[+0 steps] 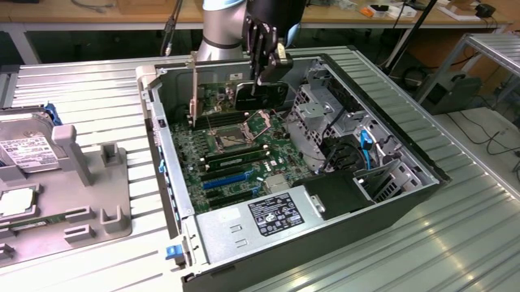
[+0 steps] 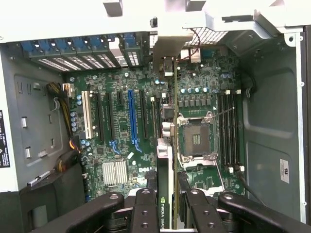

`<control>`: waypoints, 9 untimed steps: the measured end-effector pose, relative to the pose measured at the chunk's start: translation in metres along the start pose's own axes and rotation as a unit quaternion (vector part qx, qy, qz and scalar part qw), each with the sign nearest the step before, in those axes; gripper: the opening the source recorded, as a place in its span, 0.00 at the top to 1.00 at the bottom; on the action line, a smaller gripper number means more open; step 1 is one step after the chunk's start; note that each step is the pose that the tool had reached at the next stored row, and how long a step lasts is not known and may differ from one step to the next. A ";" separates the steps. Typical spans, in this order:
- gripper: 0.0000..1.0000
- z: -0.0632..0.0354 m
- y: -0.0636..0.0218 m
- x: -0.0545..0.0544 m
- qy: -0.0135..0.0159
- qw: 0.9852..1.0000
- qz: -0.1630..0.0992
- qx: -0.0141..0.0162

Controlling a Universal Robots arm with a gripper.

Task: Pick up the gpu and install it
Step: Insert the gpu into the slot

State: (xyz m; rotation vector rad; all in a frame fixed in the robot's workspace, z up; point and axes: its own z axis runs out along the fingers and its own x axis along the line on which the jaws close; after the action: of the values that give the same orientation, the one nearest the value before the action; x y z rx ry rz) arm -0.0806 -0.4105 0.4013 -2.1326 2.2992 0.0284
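The fingers [image 2: 146,209] pinch the gpu [image 1: 262,96] from both faces, holding it on edge, probably so its lower edge can meet a motherboard [image 1: 235,152] slot squarely. On the exterior view's clock face the card hangs at the twelve o'clock end of the open computer case [image 1: 162,158], and its pale bracket [image 1: 195,91] stands upright at about eleven, next to the rear wall it likely has to fit against. The gripper [image 1: 268,52] comes straight down from above, which keeps it off the case walls. The wrist view adds the alignment: the gpu [image 2: 164,170] runs parallel to the blue slot [image 2: 132,116], between the slots and the CPU socket [image 2: 197,141]. Whether it is seated I cannot tell. A hard drive [image 1: 28,149] lies at nine o'clock on the worktop [image 1: 89,91]
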 end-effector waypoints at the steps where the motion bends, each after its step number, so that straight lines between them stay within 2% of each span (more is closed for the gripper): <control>1: 0.73 0.0002 0.0000 0.000 0.000 1.000 0.000 0.000; 9: 0.73 0.0027 0.0000 0.000 0.000 1.000 0.000 0.000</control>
State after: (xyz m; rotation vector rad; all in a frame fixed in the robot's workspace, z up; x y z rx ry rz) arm -0.0806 -0.4105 0.3986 -2.1326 2.2992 0.0285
